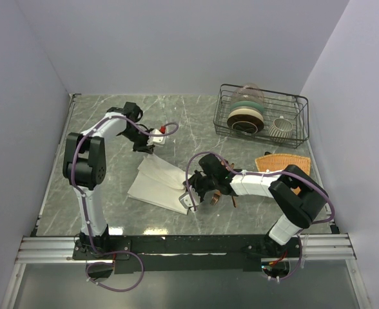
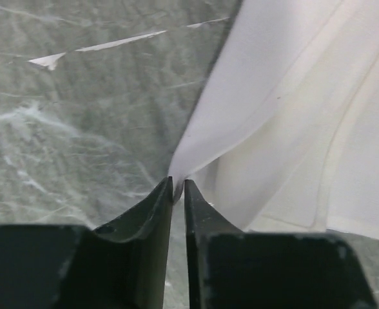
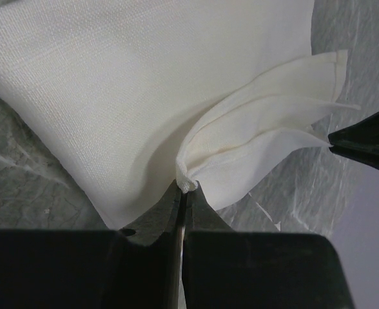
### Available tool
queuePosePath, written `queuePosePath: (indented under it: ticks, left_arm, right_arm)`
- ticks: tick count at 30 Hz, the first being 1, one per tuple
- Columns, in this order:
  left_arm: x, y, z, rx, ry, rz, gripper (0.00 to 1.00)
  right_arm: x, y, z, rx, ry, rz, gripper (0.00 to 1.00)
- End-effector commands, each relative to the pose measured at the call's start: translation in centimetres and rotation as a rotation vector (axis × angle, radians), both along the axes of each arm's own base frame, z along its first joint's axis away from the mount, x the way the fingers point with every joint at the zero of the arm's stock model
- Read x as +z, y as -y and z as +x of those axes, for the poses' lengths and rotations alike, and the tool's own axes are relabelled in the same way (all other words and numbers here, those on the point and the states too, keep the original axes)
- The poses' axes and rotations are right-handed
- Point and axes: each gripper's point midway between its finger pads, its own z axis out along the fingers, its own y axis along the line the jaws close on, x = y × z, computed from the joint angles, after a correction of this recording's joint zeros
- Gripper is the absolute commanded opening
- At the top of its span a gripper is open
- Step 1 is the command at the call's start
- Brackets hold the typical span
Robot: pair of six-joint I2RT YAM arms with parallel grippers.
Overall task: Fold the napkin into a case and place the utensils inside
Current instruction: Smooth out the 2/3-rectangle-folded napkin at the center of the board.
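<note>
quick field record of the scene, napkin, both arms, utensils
napkin: partly folded, lying on marble table, not yet a case
left fingers: closing on napkin's far corner
right fingers: shut on a layered corner
utensils: on table by right arm, outside napkin
dish rack: far right, holds plates, cup
</note>
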Motion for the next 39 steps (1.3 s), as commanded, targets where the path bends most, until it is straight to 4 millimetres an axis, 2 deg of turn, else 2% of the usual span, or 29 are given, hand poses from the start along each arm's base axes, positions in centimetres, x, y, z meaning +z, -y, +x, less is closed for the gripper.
queuePosePath:
  ticks: [1, 2, 4, 6, 7, 9, 10, 11, 13, 17, 21, 27, 28, 29, 31, 32, 35, 39]
  left_arm:
    - [1.3, -0.1, -1.0, -0.044, 0.029, -0.021, 0.16]
    - [1.3, -0.2, -1.6, -0.039, 0.022, -0.026, 0.13]
    - [2.9, -0.4, -1.8, -0.017, 0.051, -0.048, 0.11]
    - [3.0, -0.9, -2.9, -0.013, 0.039, -0.048, 0.08]
    - [3.8, -1.1, -3.4, -0.014, 0.055, -0.048, 0.08]
    - [3.3, -1.5, -4.7, -0.018, 0.039, -0.037, 0.06]
    - [3.7, -1.8, -4.9, -0.013, 0.056, -0.028, 0.04]
    - [3.2, -2.0, -5.5, -0.006, 0.046, -0.022, 0.01]
    - [3.1, -2.4, -5.9, 0.007, 0.046, -0.005, 0.01]
    - [2.0, -3.0, -7.2, 0.018, -0.007, 0.023, 0.01]
    - [2.2, -3.0, -8.1, 0.058, -0.069, 0.014, 0.01]
    - [0.0, -3.9, -9.1, 0.077, -0.081, 0.058, 0.01]
    - [-0.5, -4.0, -9.2, 0.083, -0.084, 0.061, 0.01]
    - [-0.8, -4.0, -9.1, 0.089, -0.086, 0.064, 0.01]
    - [-1.5, -4.2, -9.4, 0.105, -0.101, 0.074, 0.01]
    - [-1.7, -4.2, -9.3, 0.112, -0.096, 0.074, 0.01]
    - [-2.4, -4.2, -9.4, 0.138, -0.116, 0.071, 0.01]
    - [-2.9, -4.0, -9.8, 0.181, -0.155, 0.060, 0.01]
  right_arm:
    - [2.6, -1.3, 1.0, 0.017, 0.042, 0.066, 0.00]
    - [2.6, -1.3, 0.9, 0.018, 0.041, 0.065, 0.00]
    - [3.0, -1.2, 1.0, 0.010, 0.041, 0.071, 0.00]
    - [3.2, -1.1, 0.7, 0.011, 0.033, 0.068, 0.00]
    - [3.5, -1.0, 0.6, 0.012, 0.036, 0.071, 0.00]
    - [3.3, -0.7, 0.4, 0.011, 0.026, 0.064, 0.00]
    - [3.5, -0.7, 0.2, 0.013, 0.028, 0.066, 0.00]
    - [3.4, -0.5, 0.1, 0.011, 0.023, 0.063, 0.00]
    - [3.5, -0.4, -0.2, 0.015, 0.017, 0.064, 0.00]
    - [2.3, 0.1, -0.9, 0.017, -0.007, 0.037, 0.00]
    - [1.5, 0.3, -1.1, 0.006, -0.016, 0.024, 0.00]
    - [0.2, 1.2, -1.6, 0.010, -0.005, 0.002, 0.00]
    - [0.1, 1.3, -1.6, 0.008, -0.002, 0.001, 0.04]
    - [0.1, 1.4, -1.5, -0.004, -0.008, -0.001, 0.14]
    - [0.4, 1.4, -1.2, -0.024, -0.019, -0.004, 0.22]
    - [0.6, 1.4, -1.2, -0.045, -0.038, -0.002, 0.38]
    - [1.7, 1.5, -0.8, -0.107, -0.077, 0.008, 0.60]
    - [4.1, 2.2, -1.0, -0.215, -0.171, 0.040, 0.68]
